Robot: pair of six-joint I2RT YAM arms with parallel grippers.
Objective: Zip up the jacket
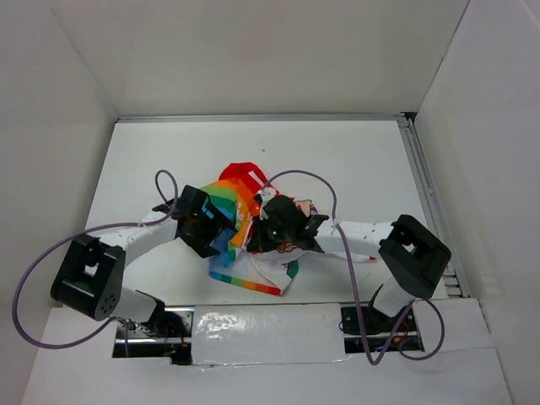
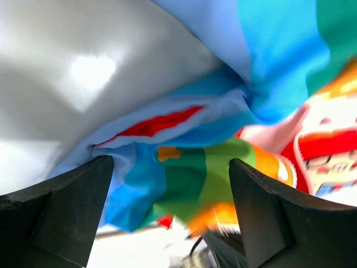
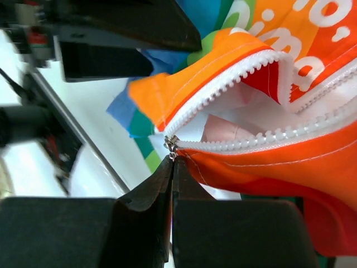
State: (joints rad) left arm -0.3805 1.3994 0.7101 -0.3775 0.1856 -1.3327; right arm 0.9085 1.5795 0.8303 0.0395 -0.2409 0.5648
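Our right tool [image 3: 172, 166] is pinched shut on the zipper pull [image 3: 170, 143], and the teeth beyond it are unjoined. The jacket [image 1: 240, 202] lies bunched on the table [image 1: 354, 160] between both arms. Our left tool [image 2: 170, 167] stands wide open against the fabric. Next, we judge: clamp the hem, then draw the pull.

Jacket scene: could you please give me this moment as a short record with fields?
jacket: bunched on the table, between the two tools
zipper: open, tooth rows apart, joined only at the slider
left tool: open, rainbow fabric in its gap, not clamped
right tool: shut on the slider
task: jacket not yet zipped
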